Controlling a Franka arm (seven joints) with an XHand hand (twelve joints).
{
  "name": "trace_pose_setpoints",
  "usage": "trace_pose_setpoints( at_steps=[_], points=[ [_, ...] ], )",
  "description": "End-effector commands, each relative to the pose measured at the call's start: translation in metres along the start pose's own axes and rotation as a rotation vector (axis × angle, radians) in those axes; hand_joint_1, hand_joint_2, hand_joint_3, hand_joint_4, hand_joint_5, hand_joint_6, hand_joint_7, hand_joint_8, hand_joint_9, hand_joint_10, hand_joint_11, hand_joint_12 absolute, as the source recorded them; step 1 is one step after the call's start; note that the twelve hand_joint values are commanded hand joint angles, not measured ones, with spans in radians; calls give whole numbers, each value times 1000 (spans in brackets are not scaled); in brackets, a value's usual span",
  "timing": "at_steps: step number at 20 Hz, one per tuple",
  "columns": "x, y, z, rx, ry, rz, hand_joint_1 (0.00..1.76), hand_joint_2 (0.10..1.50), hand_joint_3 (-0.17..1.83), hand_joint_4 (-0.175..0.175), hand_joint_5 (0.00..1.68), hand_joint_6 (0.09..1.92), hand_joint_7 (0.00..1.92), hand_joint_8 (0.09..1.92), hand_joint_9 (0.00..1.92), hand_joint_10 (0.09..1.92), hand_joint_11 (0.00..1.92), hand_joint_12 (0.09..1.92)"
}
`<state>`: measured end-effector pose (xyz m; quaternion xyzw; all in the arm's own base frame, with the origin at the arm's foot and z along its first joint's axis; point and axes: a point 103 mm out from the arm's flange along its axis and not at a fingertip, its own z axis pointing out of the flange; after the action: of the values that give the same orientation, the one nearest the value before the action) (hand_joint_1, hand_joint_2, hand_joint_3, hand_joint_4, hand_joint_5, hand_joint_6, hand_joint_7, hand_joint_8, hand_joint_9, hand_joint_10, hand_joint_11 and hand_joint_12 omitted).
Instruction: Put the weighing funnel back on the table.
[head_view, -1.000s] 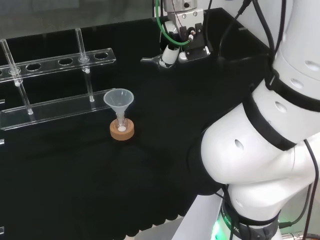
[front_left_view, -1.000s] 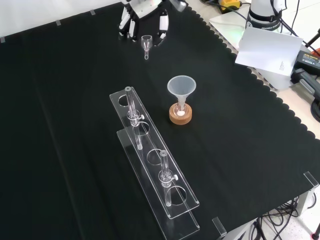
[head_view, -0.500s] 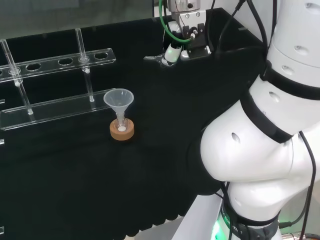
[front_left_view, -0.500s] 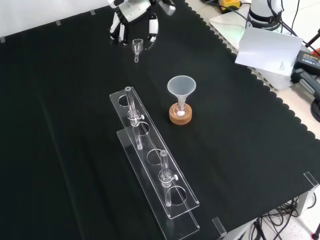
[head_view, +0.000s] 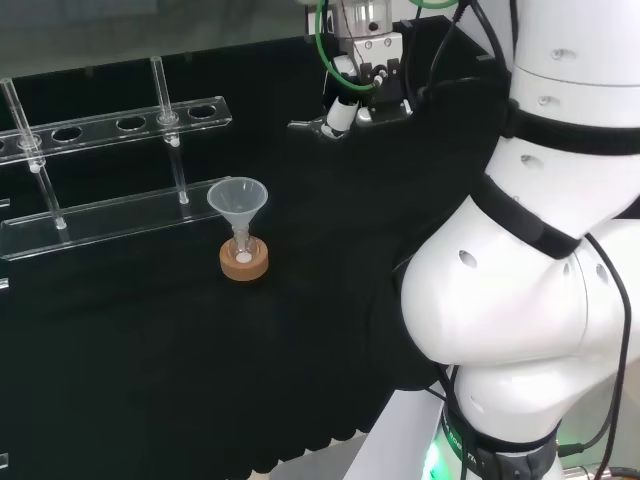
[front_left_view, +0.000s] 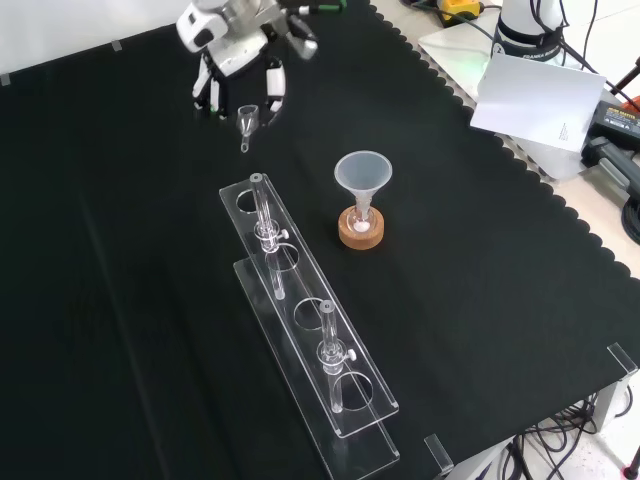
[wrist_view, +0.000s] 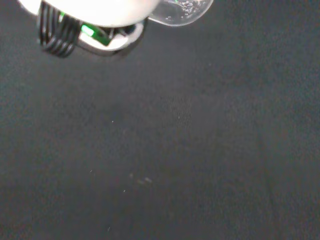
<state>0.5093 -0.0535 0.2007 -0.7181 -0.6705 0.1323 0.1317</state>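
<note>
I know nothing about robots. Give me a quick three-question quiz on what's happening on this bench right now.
1. True or false: the hand grips the big funnel.
2. The funnel's flask stands on: A) a cork ring; B) a red ring; C) a plate.
3. Fill in: the hand's fingers hold the ______.
Key: 1 false; 2 A; 3 weighing funnel.

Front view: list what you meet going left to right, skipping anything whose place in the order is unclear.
hand pinching the weighing funnel → funnel on its cork ring → white sheet beyond the cloth's edge
</note>
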Motion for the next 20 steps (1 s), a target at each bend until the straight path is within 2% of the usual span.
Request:
trace_pose_setpoints(
  at_steps=[1, 20],
  points=[
    [-1, 38, 19, 4, -24, -35, 1125, 637, 702, 175, 1264, 709, 427, 684, 830, 382, 817, 1019],
    [16, 93, 63, 49, -77, -84, 1125, 638, 702, 175, 1261, 714, 427, 685, 825, 383, 807, 1024]
  ],
)
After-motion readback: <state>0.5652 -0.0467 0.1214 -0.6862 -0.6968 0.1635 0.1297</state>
